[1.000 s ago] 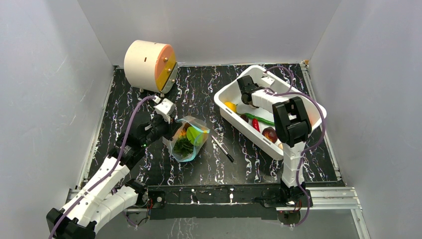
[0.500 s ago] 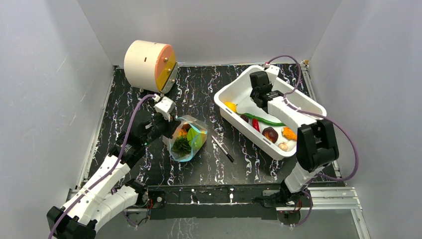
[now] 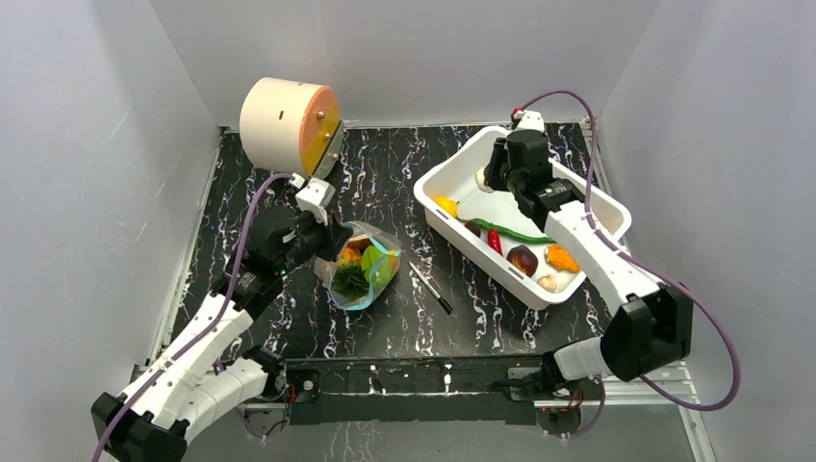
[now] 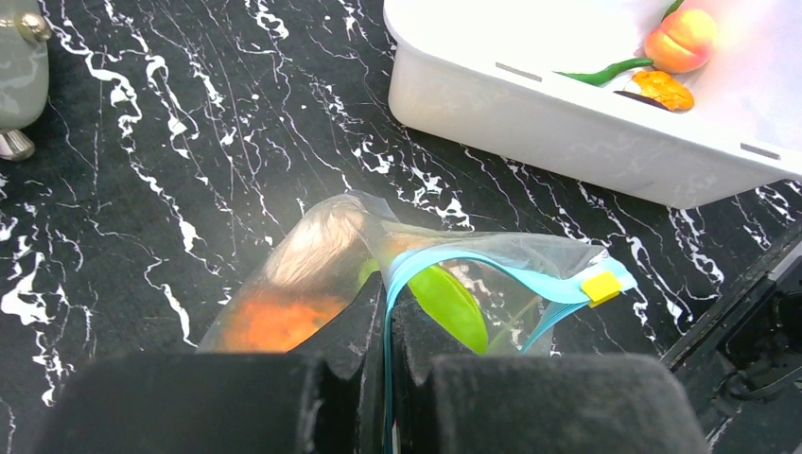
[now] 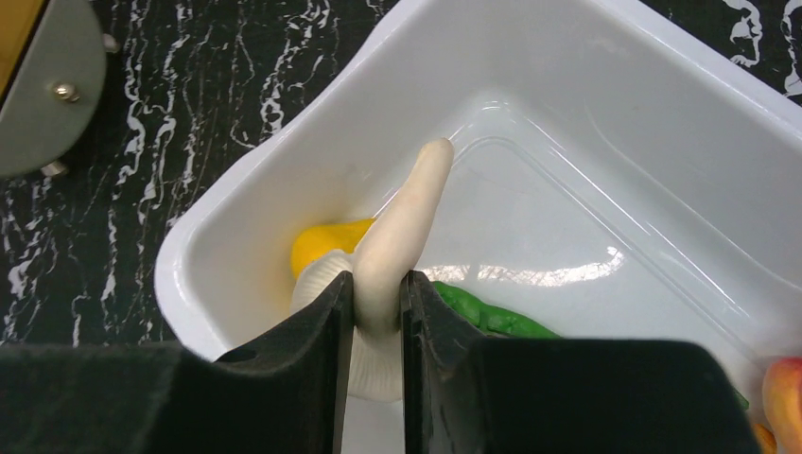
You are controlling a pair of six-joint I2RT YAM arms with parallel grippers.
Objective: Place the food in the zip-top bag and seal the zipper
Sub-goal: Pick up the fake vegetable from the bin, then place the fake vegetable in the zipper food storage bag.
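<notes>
The zip-top bag [image 3: 364,271] lies on the black marbled table with orange and green food inside. My left gripper [image 3: 330,241] is shut on its blue-teal zipper [image 4: 492,270] edge, holding the mouth open; a yellow slider [image 4: 602,286] sits at the far end. My right gripper [image 3: 493,177] is shut on the stem of a white toy mushroom [image 5: 402,227] over the far left corner of the white tub [image 3: 577,192]. In the tub lie a yellow piece [image 3: 445,205], a green bean [image 3: 510,231], a red chili [image 3: 494,241], a dark purple fruit [image 3: 522,260] and an orange piece [image 3: 560,258].
A thin black pen [image 3: 430,287] lies between the bag and the tub. A cream drum with an orange face [image 3: 286,125] stands at the back left. Grey walls close in three sides.
My right arm has swung toward the tub's far corner with the white mushroom in its jaws. My left gripper has shifted slightly back, still holding the bag's edge.
</notes>
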